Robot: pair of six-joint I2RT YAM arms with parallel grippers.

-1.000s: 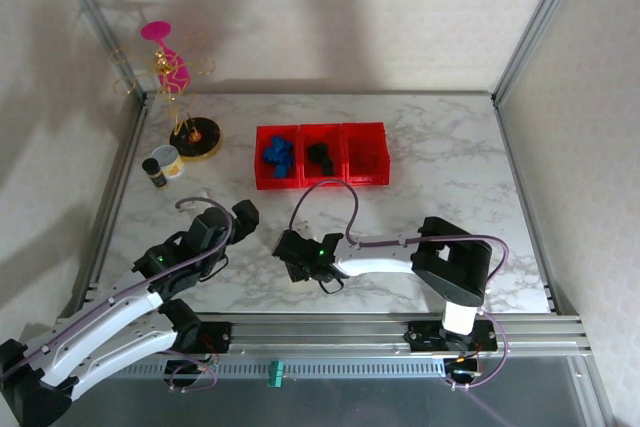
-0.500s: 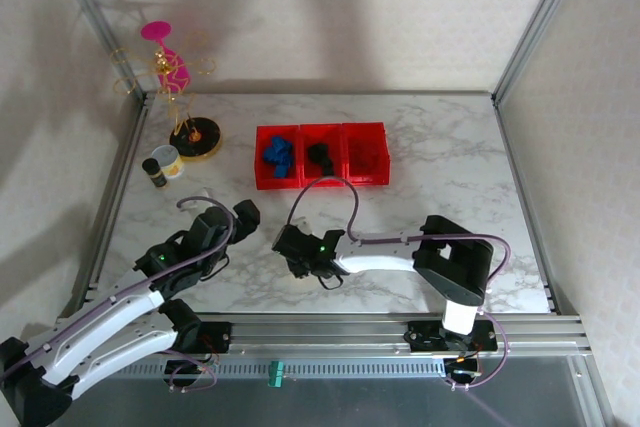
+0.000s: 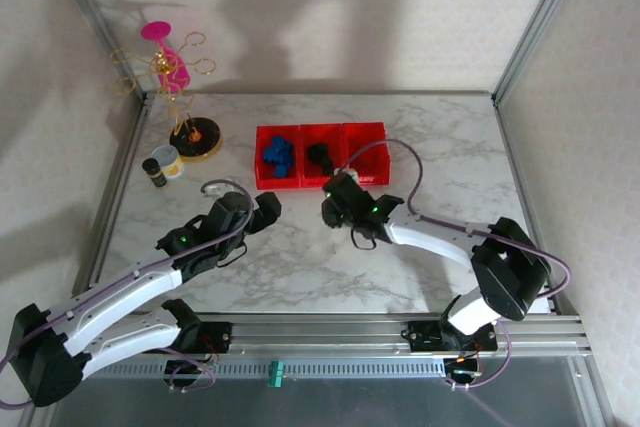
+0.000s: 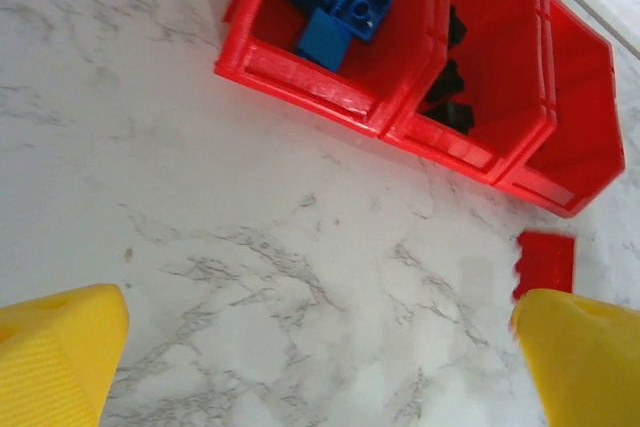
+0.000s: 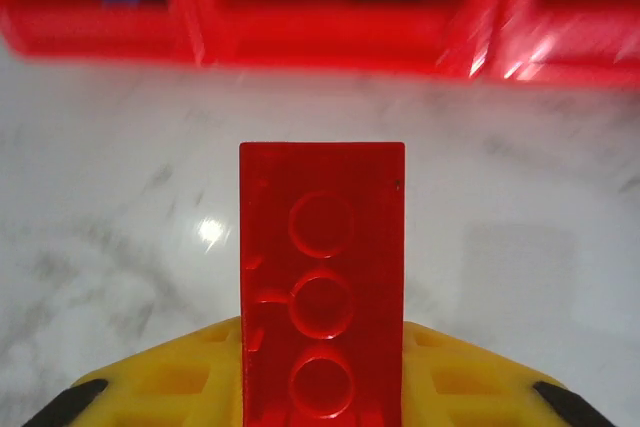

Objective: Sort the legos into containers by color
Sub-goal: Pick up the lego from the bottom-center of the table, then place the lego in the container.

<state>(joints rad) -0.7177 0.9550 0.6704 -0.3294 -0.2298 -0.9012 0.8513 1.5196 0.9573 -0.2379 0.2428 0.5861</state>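
Right gripper (image 3: 336,209) with red lego (image 5: 322,277), now nearer containers (image 3: 300,183)

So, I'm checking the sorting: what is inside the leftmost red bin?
The leftmost bin holds blue bricks, piled together; no other colour shows. Whatever lies beneath the pile is covered, so more bricks may hide there.

Marble table (image 3: 440,162) bears three joined red bins (image 3: 322,183), wire stand (image 3: 196,137), small jar (image 3: 166,160).
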